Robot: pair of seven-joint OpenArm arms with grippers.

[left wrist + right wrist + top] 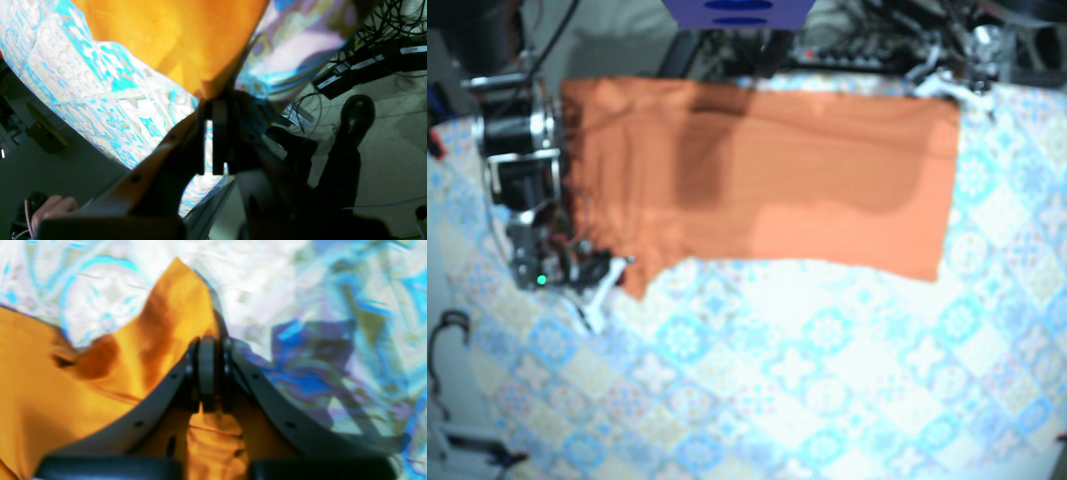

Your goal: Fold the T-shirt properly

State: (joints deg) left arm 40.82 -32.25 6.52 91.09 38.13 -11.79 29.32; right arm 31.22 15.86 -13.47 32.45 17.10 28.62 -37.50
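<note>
Both pincers are clamped down! The right gripper (207,346) has its jaws together on a peaked corner of the orange T-shirt (767,170). The left gripper (215,100) bites another corner by the table's far edge. The shirt lies spread across the far half of the patterned tablecloth (807,380).

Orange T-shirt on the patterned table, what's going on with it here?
The two-arm robot is partway through folding. The T-shirt lies as a wide band across the far side of the patterned tablecloth. The right gripper is shut on its edge at the base view's left, and the left gripper pinches a corner at the far right. Both ends are held; the fold isn't finished.
</note>
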